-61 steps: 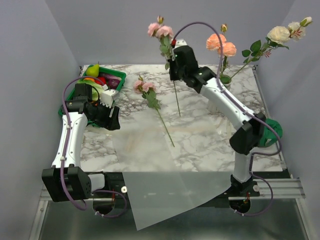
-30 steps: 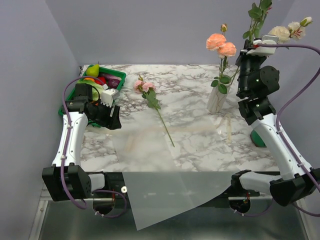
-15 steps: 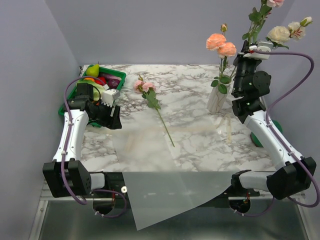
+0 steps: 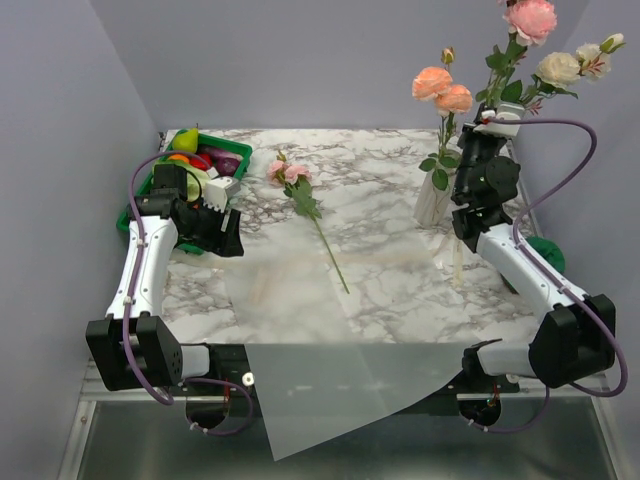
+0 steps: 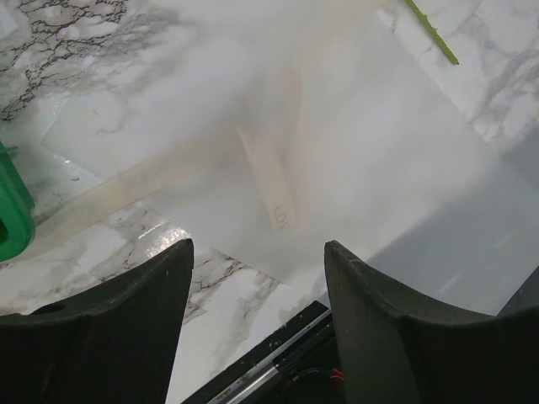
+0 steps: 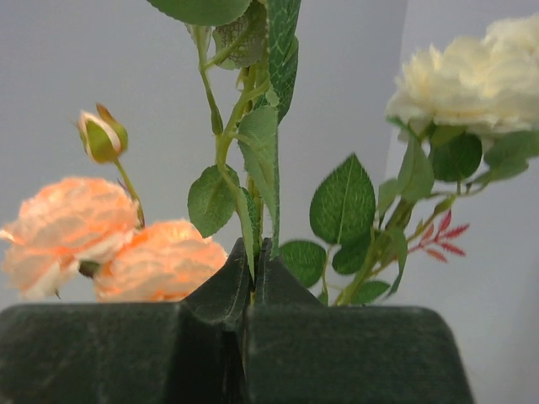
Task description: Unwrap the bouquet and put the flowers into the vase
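While my right arm stands raised at the upper right of the overhead view, my right pincer (image 4: 494, 118) is clamped on the leafy stem of a pink rose (image 4: 530, 18), its bloom at the top edge of the frame. The slim cream-white marbled vase (image 4: 433, 203) sits right of centre on the marble table (image 4: 390, 170), just left of that arm. Two peach roses (image 4: 443, 90) and a cream rose (image 4: 558, 67) appear to stand in it. A second pink rose (image 4: 292, 174) lies flat at upper centre, well apart from the vase. The white paper sheet (image 4: 330, 340) lies spread at lower centre, with a cream ribbon (image 4: 457, 262) loose below the vase. My left pincer (image 4: 218, 232) hangs at left, beside the green tray of toy vegetables (image 4: 218, 152).

Left wrist view: the left pincer (image 5: 255, 252) has its jaws apart and holds nothing. The paper sheet (image 5: 354, 143) and a ribbon strip (image 5: 269, 181) lie beneath it. A green stem end (image 5: 429, 34) shows at upper right.

Right wrist view: the right pincer (image 6: 253, 273) is pressed tight on the stem, with the peach roses (image 6: 109, 244) at left and the cream rose (image 6: 472, 76) at upper right. The vase mouth is not in view.

Judgement: the unwrapping looks done, and the step in hand is loading this stem. Next I should lower its foot into the narrow mouth among the other stems, then release. The lying rose is left to do.
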Motion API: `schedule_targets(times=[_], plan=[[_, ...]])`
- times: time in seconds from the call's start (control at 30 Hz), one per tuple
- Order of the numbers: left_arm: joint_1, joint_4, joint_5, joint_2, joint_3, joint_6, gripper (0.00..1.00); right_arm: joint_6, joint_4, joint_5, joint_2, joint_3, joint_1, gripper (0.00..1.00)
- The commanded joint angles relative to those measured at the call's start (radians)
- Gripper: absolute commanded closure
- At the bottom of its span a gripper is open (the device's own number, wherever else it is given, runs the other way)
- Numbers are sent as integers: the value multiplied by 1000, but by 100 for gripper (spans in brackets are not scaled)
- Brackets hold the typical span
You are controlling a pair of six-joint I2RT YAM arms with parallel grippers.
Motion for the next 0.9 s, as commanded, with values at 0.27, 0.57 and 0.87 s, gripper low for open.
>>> schedule_targets(times=[0.27,0.57,0.87], plan=[[6,-4,11,-35,-2,13,28,104,-47,77,-24,-62,-3,74],[6,-9,28,-31,10,2,28,213,-343,45,-188,-112,139,26],[6,-12,39,-43,16,-13,27,317,-545,41,-119,-115,478,27]])
